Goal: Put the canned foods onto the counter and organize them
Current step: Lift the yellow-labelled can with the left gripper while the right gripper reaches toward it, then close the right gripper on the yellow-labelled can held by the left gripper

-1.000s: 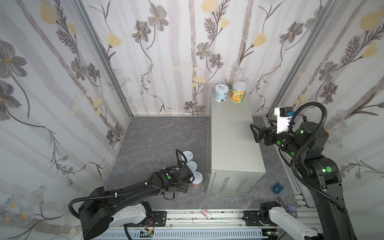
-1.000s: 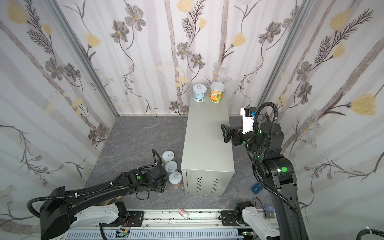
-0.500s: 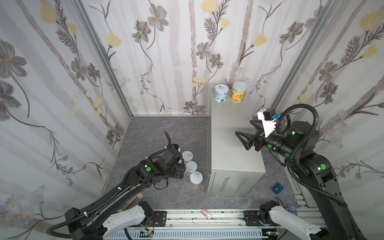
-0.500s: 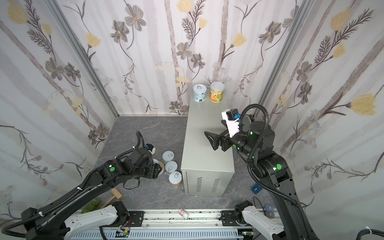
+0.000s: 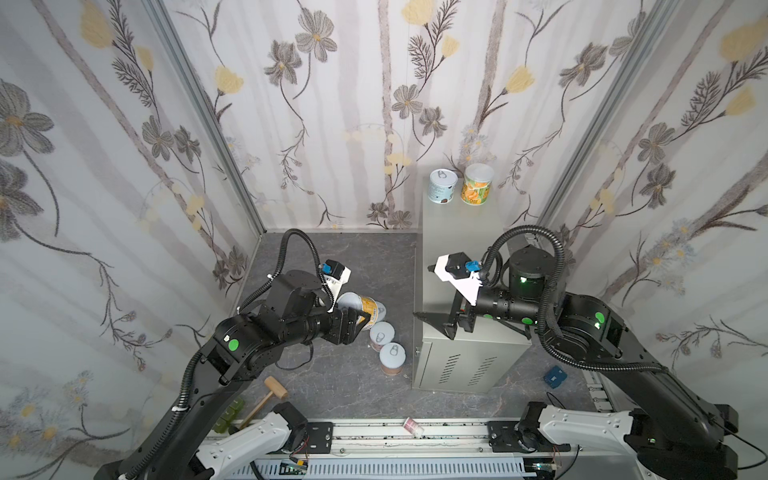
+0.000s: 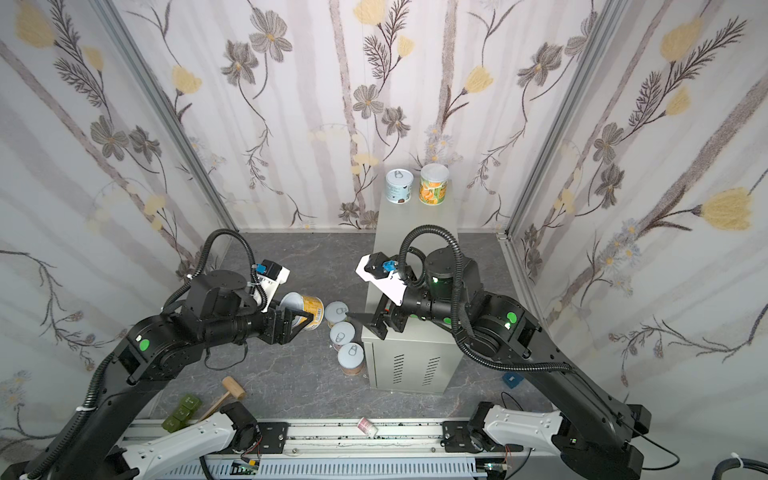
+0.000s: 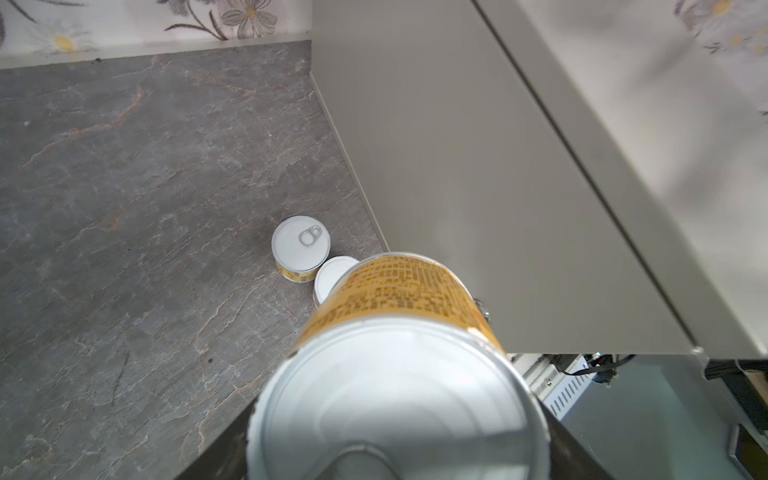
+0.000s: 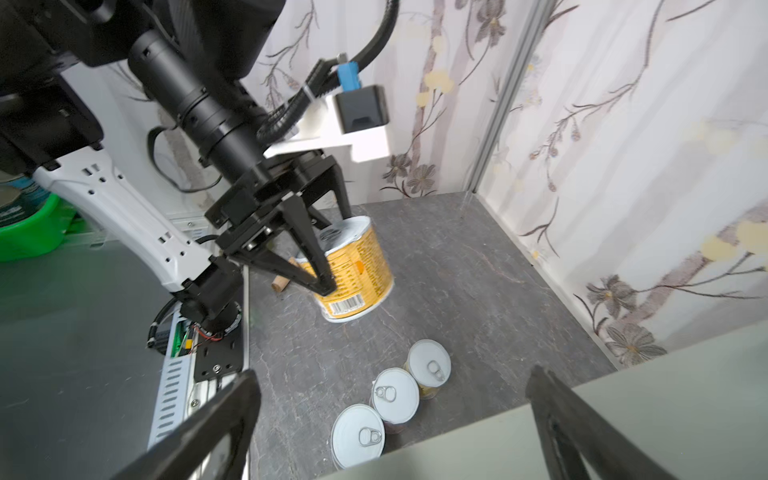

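Note:
My left gripper (image 5: 360,315) (image 6: 300,318) is shut on an orange-labelled can (image 5: 368,308) (image 6: 306,309) (image 7: 399,332) (image 8: 353,270), held tilted in the air above the floor. Three more cans (image 6: 343,332) (image 8: 395,395) stand in a row on the floor against the counter (image 5: 457,232) (image 6: 415,224) (image 7: 457,166). A pale blue can (image 5: 442,185) and an orange-fruit can (image 5: 477,183) stand at the counter's far end. My right gripper (image 5: 432,324) (image 6: 362,325) (image 8: 392,374) is open and empty above the counter's near left edge, facing the held can.
A wooden mallet (image 5: 270,392) and green blocks (image 6: 183,409) lie on the floor by the left arm's base. A small blue object (image 5: 555,377) lies right of the counter. The arm rail (image 5: 374,432) runs along the front. Flowered walls close in three sides.
My left arm has risen from the floor beside the row of cans, carrying the orange can up. My right gripper has swung from the counter's right side across to its left edge.

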